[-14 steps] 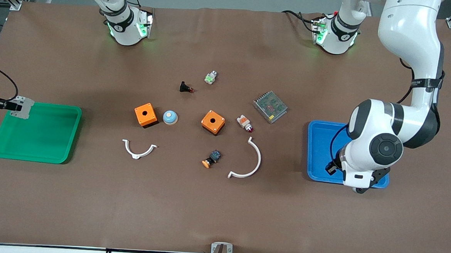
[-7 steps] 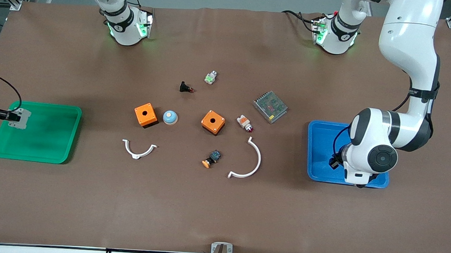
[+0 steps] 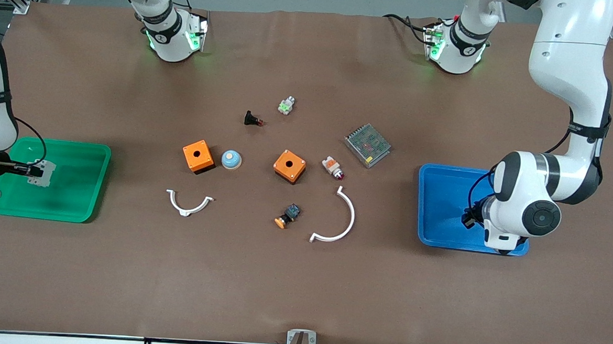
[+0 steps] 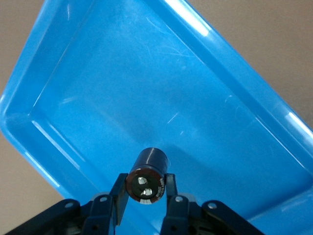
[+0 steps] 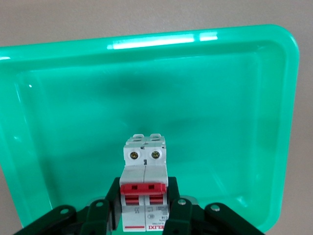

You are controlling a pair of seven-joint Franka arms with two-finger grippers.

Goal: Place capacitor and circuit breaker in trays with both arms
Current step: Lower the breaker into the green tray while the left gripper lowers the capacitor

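My overhead feed is evenly bright, with soft shadows under the parts. I see white glare streaks on the blue tray [image 4: 98, 73] and the green tray [image 5: 234, 98]; wrist feeds stay sharp.

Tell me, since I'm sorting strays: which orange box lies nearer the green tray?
The orange box beside the blue dome; the other orange box lies toward the blue tray.
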